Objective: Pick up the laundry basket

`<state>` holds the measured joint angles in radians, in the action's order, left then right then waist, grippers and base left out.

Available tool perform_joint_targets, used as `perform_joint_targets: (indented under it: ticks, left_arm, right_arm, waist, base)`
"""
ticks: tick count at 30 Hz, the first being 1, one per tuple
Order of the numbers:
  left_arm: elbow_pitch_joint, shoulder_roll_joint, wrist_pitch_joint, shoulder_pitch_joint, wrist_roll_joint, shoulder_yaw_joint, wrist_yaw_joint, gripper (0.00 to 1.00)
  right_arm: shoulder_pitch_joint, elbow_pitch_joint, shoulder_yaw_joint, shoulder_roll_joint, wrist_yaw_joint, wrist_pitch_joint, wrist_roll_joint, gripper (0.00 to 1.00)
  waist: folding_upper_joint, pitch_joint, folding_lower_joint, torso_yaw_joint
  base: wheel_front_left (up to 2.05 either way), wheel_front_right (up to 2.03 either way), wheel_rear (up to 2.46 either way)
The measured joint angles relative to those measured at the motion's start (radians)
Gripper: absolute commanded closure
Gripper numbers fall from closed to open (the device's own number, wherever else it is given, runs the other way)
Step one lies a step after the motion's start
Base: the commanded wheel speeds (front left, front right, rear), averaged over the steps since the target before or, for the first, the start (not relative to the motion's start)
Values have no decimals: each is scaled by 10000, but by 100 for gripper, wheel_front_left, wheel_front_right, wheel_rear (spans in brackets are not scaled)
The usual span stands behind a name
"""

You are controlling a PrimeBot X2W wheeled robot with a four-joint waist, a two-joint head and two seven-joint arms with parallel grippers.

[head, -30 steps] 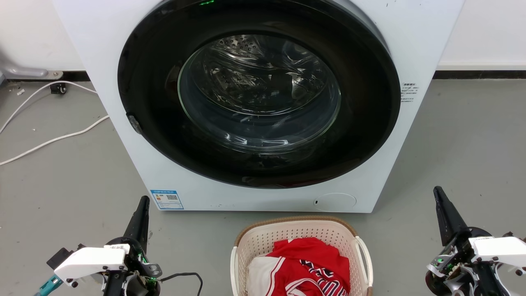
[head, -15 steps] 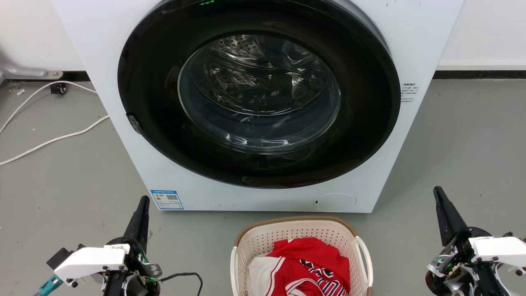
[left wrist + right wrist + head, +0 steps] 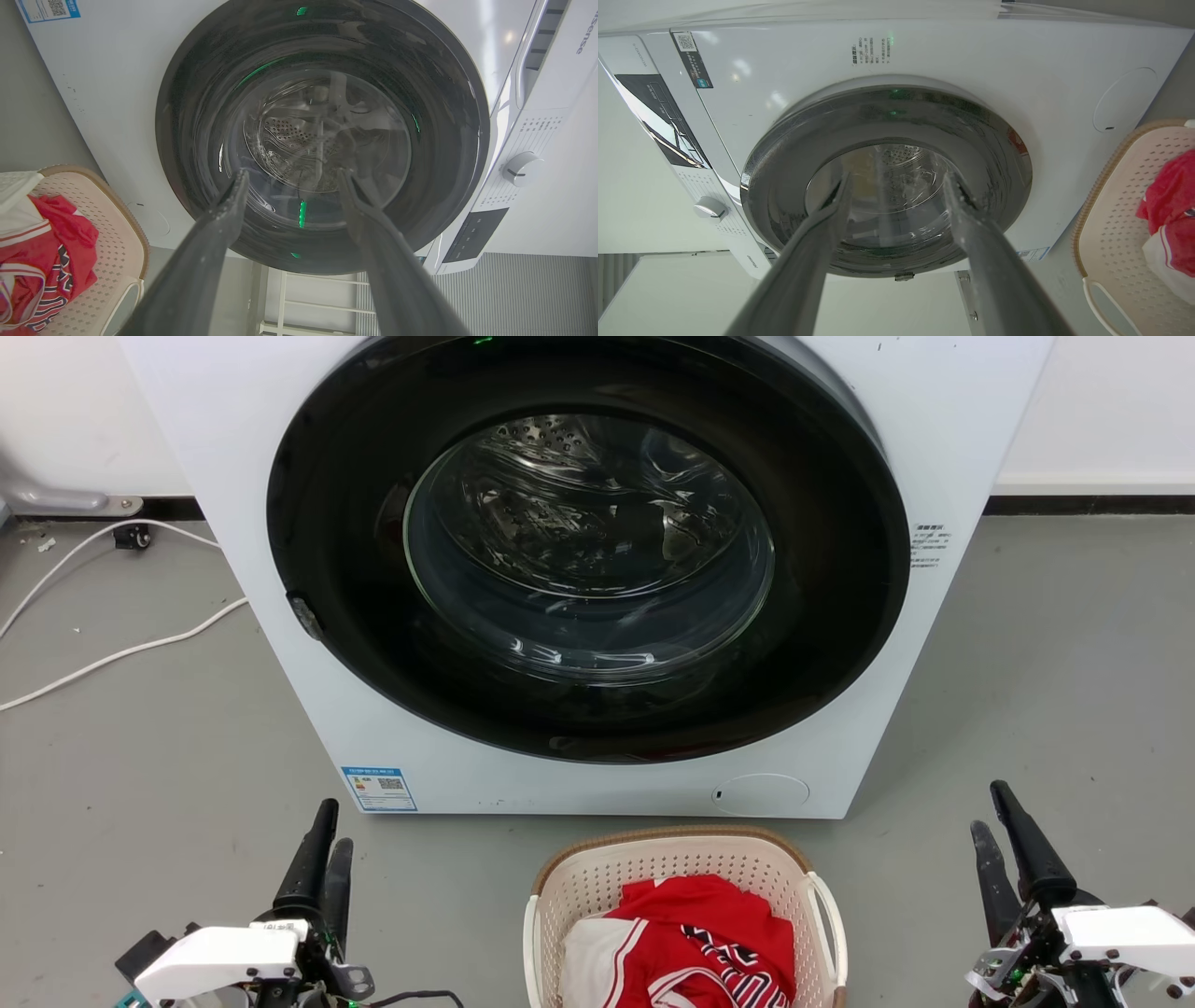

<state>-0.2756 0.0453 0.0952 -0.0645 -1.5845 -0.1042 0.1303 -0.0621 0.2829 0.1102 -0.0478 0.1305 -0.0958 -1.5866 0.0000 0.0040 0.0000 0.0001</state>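
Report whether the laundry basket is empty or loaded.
Loaded. Red and white clothing lies bunched inside the laundry basket. How full overall, cannot tell; its near end is out of frame.

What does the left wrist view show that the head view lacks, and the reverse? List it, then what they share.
Left wrist view adds the control knob and dark control panel. Head view adds the white cables on the floor and the right gripper, open. Both share the washing machine door, the laundry basket holding red clothes, and the open left gripper.
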Motion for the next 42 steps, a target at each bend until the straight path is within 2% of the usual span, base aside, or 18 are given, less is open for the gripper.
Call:
perform_joint_targets:
  ticks: [4, 5, 22, 31, 42]
  left_arm:
    - [165, 0, -207, 0, 617, -8, 0, 0]
    - [324, 0, -345, -1, 1214, -12, -52, 0]
    - [963, 4, -1072, 118, 5049, 403, -755, 0]
    - [986, 121, -1392, 189, 6801, 821, -1269, 0]
    - [1103, 362, -1714, 194, 8174, 1342, -1730, 0]
  right_arm:
    - [1, -169, -35, 2, 0, 203, 786, 0]
    - [2, -420, -150, 2, 0, 351, 1689, 0]
    - [229, -1221, -483, 6, 0, 1060, 5879, 0]
    - [309, -1289, -573, 6, 0, 1406, 7568, 0]
    - [439, -1565, -669, 6, 0, 1743, 9018, 0]
  waist:
    - [0, 15, 0, 1]
    - [0, 29, 0, 1]
    - [0, 41, 0, 15]
    - [0, 39, 0, 28]
    - [0, 55, 0, 35]
  base:
    - [0, 0, 0]
    - [0, 0, 0]
    - [0, 0, 0]
    - [0, 0, 0]
    - [0, 0, 0]
